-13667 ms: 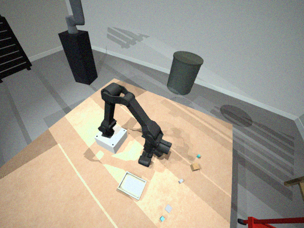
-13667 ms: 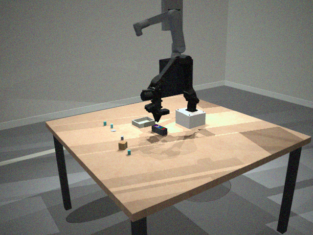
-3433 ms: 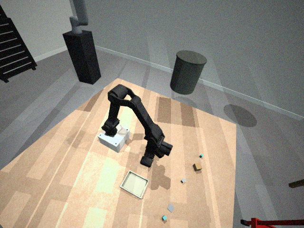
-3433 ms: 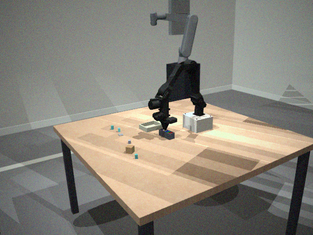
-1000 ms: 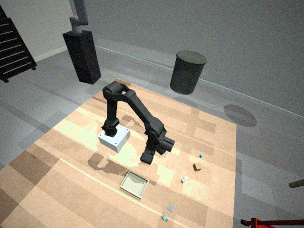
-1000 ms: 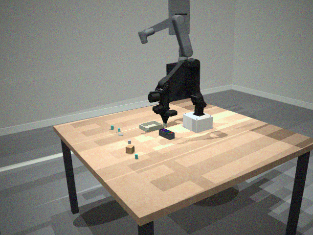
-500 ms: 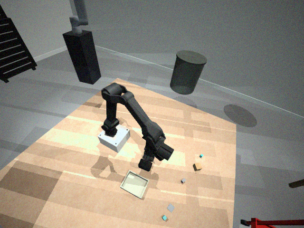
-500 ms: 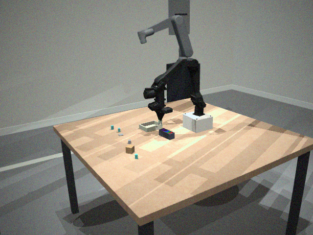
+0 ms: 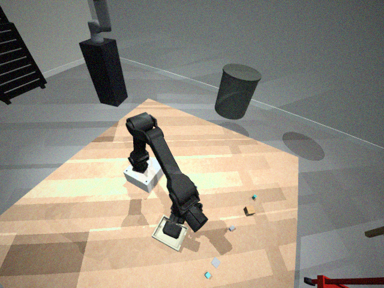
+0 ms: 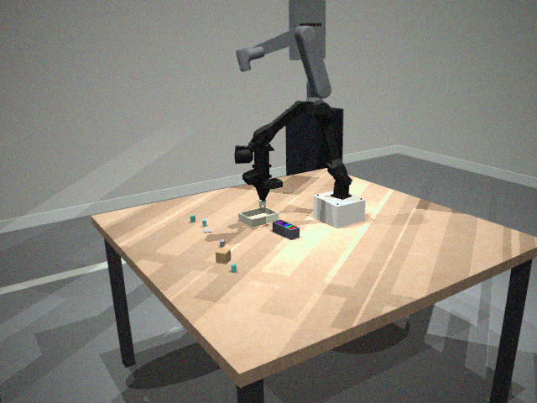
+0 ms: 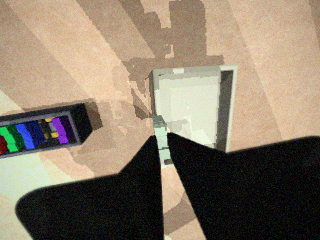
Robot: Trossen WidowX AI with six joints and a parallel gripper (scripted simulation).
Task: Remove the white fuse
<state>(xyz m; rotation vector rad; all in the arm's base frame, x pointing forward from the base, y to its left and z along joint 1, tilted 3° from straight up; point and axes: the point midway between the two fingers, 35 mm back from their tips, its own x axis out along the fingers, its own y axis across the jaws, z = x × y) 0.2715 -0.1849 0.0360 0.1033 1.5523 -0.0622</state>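
Jaws clamped on white fuse (image 11: 160, 131), gripper (image 11: 163, 142) above near wall of tray (image 11: 228, 107). Left to right in wrist view: fuse block (image 11: 80, 122) with coloured fuses side by side, then fuse, then tray. Best: shift fuse over tray floor, lower, release, avoid wall.

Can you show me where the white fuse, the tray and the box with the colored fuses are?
white fuse (image 11: 161, 134), wrist view, its pale body.
tray (image 11: 228, 107), wrist view, right wall.
fuse block (image 11: 81, 120), wrist view, dark end wall.
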